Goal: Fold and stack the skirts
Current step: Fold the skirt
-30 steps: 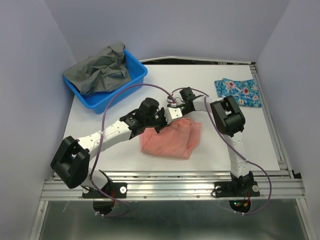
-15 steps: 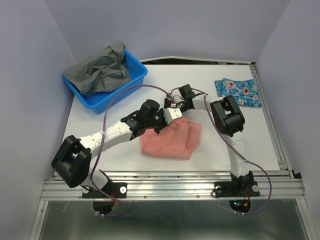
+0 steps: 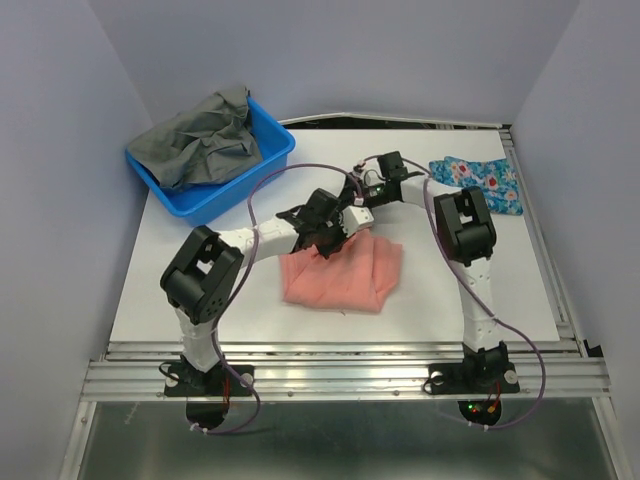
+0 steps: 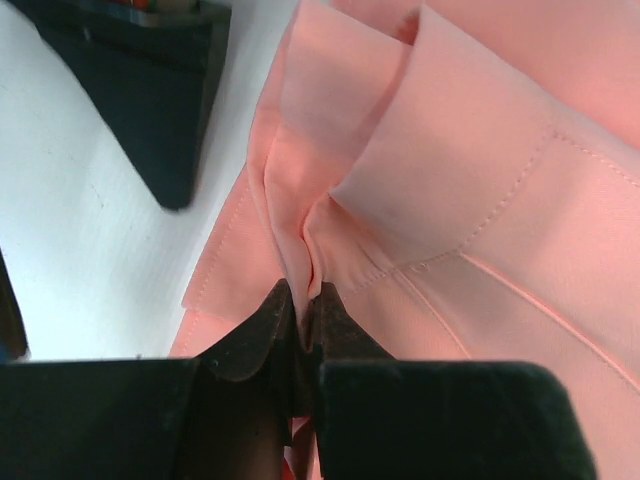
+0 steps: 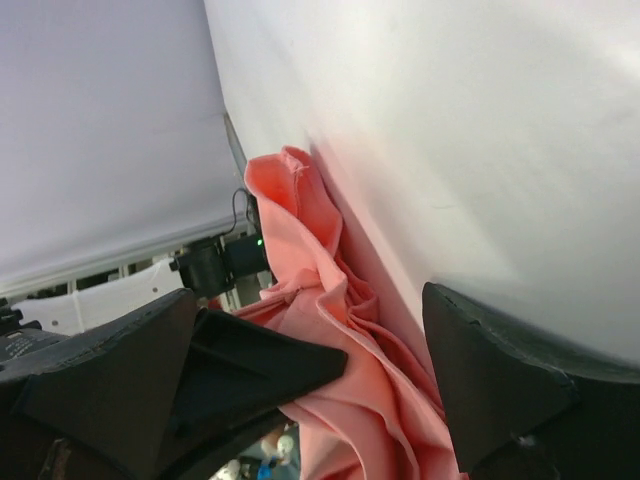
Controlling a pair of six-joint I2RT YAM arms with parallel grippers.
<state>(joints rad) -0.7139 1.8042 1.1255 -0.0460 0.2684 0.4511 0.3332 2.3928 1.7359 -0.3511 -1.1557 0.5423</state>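
The left claw (image 4: 300, 320) is pinched shut on a fold at the edge of the pink skirt (image 3: 345, 275). The rest of that skirt lies in a bunchy heap on the table (image 3: 250, 300), just in front of and under the claw. The right claw (image 5: 385, 325) hangs close beside the left one with its two fingers spread wide and nothing between them. The pink cloth sits just below it, not touching as far as I can see. The blue flowered skirt (image 3: 478, 185) lies well off to the right of the right claw, already folded small and flat. So I think the pink skirt is the one being folded now, and it is only partly done, since it looks lumpy and not square. Next, I would guess the right claw needs to come down and grab another edge or corner, so both claws can pull the cloth flat and turn it over neatly. After that it has to go onto the blue one. The view from above shows both skirts, plus a blue basket (image 3: 215, 185) with a grey cloth (image 3: 200, 140) far to the left of the left claw. It hides the fingertips, though. The left wrist view shows the pinch up close, right on a seam. The right wrist view shows the wide gap between its fingers.
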